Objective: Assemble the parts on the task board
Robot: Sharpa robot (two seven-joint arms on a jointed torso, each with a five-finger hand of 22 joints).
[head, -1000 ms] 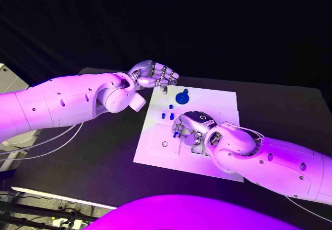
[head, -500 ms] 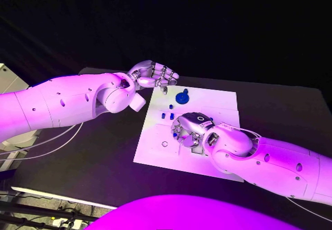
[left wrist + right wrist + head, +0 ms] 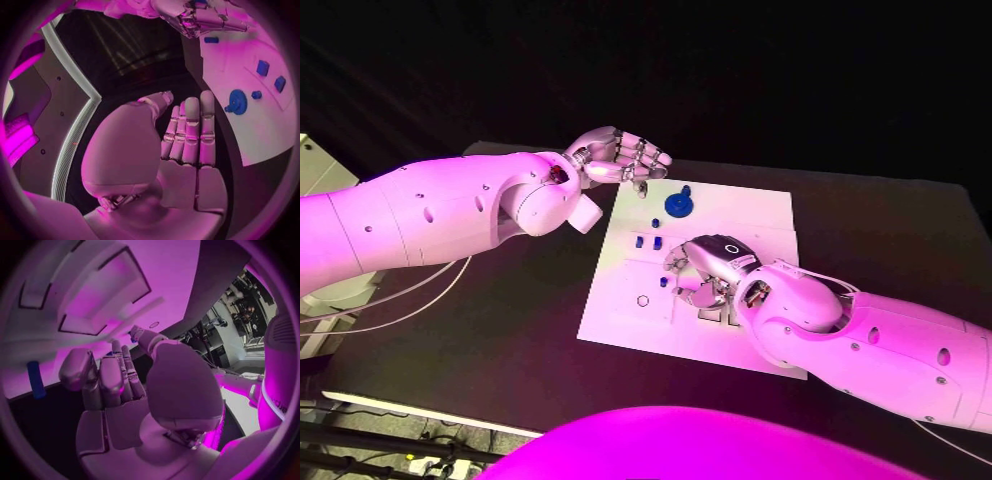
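Two hands work the task board (image 3: pixel 747 215): the right hand (image 3: pixel 708 268) hovers low with loosely spread, empty fingers to reach parts, while the left hand (image 3: pixel 620 155) waits curled and empty.

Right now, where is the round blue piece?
In the head view, the round blue piece lies on the task board near its far edge, just right of the left hand.

One task board (image 3: pixel 747 215), five visible blue parts (image 3: pixel 679 205) (others possibly hidden), two hands (image 3: pixel 620 155).
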